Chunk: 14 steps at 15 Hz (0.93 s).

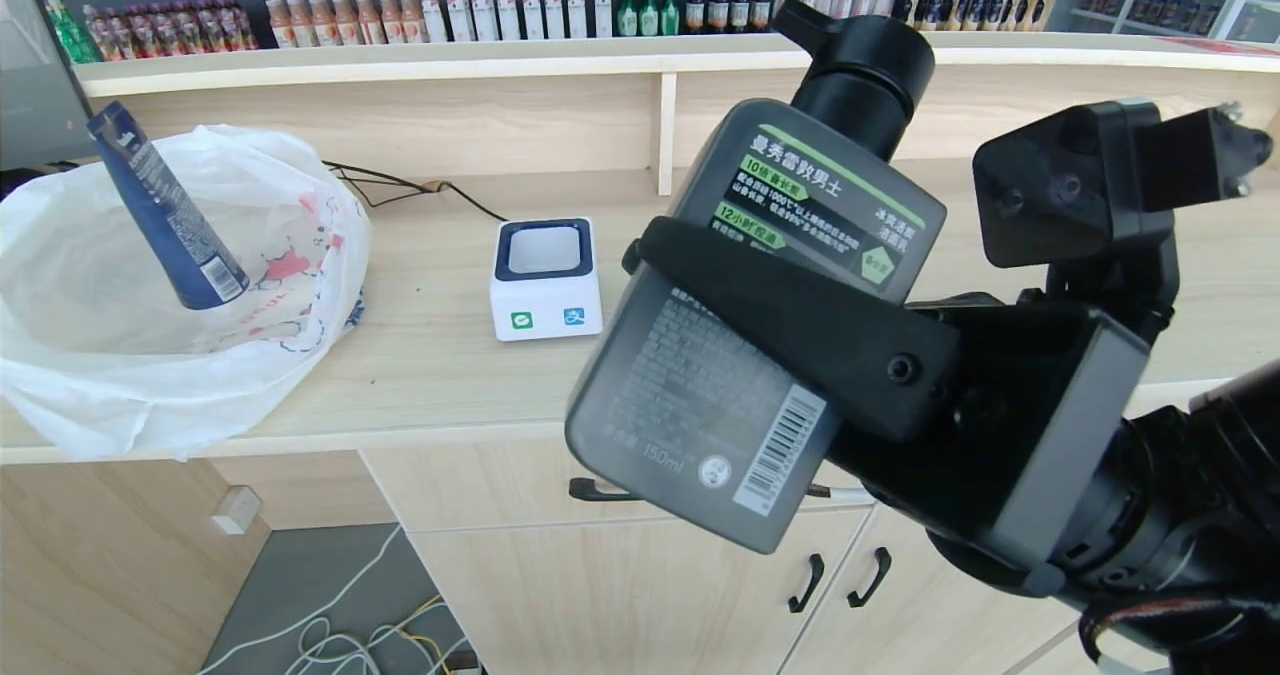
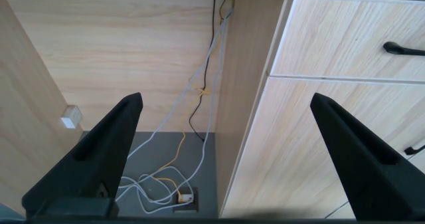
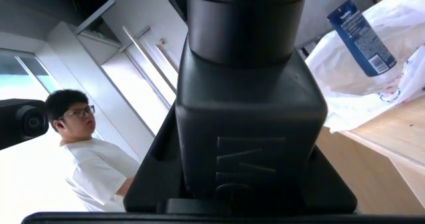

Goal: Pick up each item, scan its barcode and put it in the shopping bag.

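Observation:
My right gripper (image 1: pixel 790 355) is shut on a dark grey pump bottle (image 1: pixel 720 395), held tilted in the air to the right of the white barcode scanner (image 1: pixel 545 280), with the barcode label (image 1: pixel 780 447) at its lower end facing the head camera. The right wrist view looks along the bottle's side (image 3: pixel 246 117) up to its black cap. A white plastic shopping bag (image 1: pixel 120 355) stands open at the counter's left end with a blue tube (image 1: pixel 165 205) leaning inside it. My left gripper (image 2: pixel 226 157) hangs open below the counter, facing the cabinet fronts.
The light wooden counter (image 1: pixel 440 385) has a raised back ledge, with a long shelf of bottled drinks (image 1: pixel 560 10) behind it. A black cable (image 1: pixel 400 187) runs from the scanner toward the back. Cabinet doors with black handles (image 1: pixel 840 580) and loose floor cables (image 2: pixel 166 184) lie below.

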Tool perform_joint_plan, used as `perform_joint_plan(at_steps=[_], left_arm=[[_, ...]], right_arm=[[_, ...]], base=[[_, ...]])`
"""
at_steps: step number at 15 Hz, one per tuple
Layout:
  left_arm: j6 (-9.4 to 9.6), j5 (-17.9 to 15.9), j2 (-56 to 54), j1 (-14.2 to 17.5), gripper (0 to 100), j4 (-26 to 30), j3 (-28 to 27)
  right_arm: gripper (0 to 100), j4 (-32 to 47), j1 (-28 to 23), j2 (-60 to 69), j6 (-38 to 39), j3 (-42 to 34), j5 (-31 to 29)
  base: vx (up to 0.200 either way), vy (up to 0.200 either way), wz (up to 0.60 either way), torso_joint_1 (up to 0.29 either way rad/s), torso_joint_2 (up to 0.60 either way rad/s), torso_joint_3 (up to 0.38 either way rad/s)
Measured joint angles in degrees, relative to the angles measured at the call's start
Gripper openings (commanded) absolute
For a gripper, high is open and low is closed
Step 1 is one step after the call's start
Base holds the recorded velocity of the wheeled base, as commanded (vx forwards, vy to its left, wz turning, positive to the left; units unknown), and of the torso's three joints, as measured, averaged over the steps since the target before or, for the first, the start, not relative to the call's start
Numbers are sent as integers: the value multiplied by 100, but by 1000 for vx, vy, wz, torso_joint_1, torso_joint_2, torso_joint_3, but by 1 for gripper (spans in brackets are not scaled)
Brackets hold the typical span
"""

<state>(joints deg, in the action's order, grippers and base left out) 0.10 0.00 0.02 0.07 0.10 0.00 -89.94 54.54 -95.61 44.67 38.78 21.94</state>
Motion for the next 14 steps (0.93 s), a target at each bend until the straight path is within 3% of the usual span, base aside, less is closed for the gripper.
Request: perform_joint_plan(at_steps=[6, 9, 11, 14], left_arm=[[0, 0, 0, -5, 100, 0, 0], [0, 0, 0, -5, 100, -2, 0], [0, 0, 0, -2, 100, 0, 0], [0, 0, 0, 0, 100, -2, 0]], right_arm=[[0, 2, 9, -74, -384, -74, -16], [0, 2, -5, -80, -975, -173, -88], [0, 13, -60, -67, -1448, -311, -512], [0, 772, -116, 79, -1952, -422, -2135]], base=[[0, 0, 0, 0, 0, 0], [0, 0, 0, 0, 0, 0], [0, 0, 0, 0, 0, 0], [0, 0, 0, 0, 0, 0]])
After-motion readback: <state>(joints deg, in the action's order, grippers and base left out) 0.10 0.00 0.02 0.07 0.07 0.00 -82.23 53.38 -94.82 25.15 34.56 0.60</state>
